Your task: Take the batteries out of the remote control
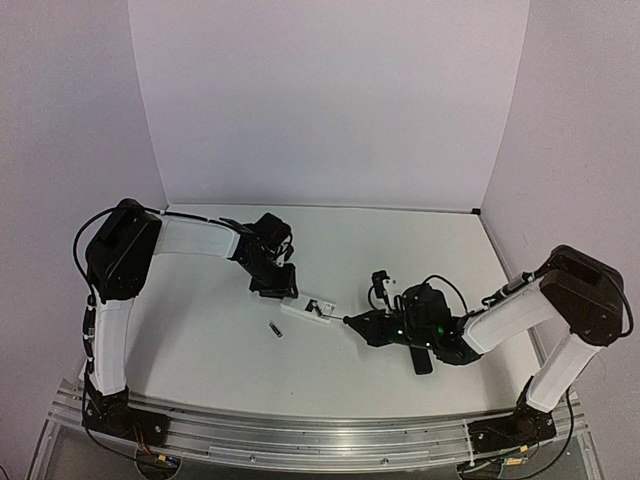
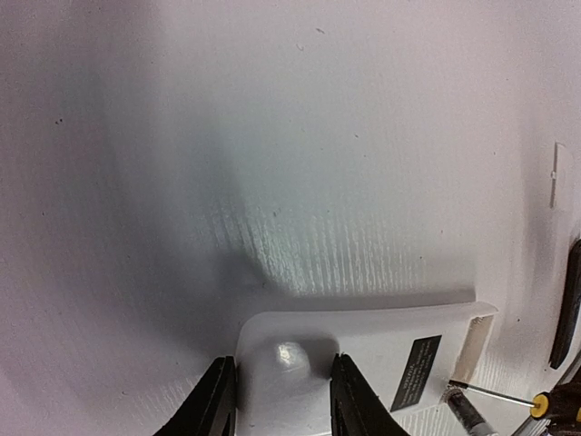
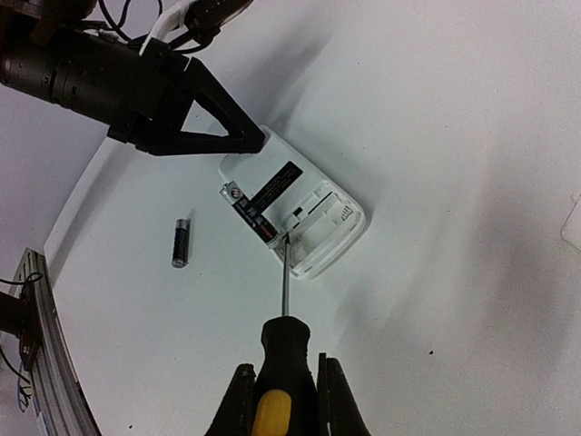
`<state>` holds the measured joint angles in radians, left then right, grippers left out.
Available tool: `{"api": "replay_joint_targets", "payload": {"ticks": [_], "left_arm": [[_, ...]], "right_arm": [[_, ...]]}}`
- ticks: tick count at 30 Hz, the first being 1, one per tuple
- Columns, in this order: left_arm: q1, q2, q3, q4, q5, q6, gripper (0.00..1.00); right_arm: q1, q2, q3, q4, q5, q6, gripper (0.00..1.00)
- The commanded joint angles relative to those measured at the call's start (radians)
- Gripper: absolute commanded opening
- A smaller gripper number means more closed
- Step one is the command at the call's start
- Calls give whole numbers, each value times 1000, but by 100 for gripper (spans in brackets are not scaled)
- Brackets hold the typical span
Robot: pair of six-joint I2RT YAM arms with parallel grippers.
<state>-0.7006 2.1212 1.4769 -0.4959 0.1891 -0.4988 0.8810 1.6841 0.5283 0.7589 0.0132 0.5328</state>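
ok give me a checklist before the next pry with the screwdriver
1. left tool clamped on remote control: ok
2. right tool gripping screwdriver: ok
3. screwdriver tip at the end of the popped-out battery: ok
4. tip wedged under that battery: cannot tell
5. one battery clear of the remote: ok
6. both batteries out: ok, one lies across the remote's edge

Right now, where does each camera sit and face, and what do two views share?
Top external: above and behind, facing down at the table; both arms show.
Left wrist: behind the left gripper, facing the remote control it holds.
Right wrist: behind the right gripper, facing along its screwdriver.
Shared: both wrist views show remote control and screwdriver.
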Motion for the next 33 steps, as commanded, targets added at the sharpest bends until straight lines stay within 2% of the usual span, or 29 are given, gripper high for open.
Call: {"api": "replay_joint_targets", "payload": {"ticks": [1,11,19,29,33], "left_arm": [[-47,121,-71,-153,-31,2,35],[-46,122,-60,-160,-32,-1,35],[-46,119,-44,-149,-19,-6,36],[-47,80,44,-131,-24,-18,43],[-46,50,101,-136,-38,-15,54]], "right_arm": [[19,-64,21,160,-85,-30,0],[19,-73,7,149,-29,-25,0],[19,-140,4,46,10,-33,0],[19,-323,-25,-250,176,-57,0],[19,-418,-26,-409,272,-61,0]]}}
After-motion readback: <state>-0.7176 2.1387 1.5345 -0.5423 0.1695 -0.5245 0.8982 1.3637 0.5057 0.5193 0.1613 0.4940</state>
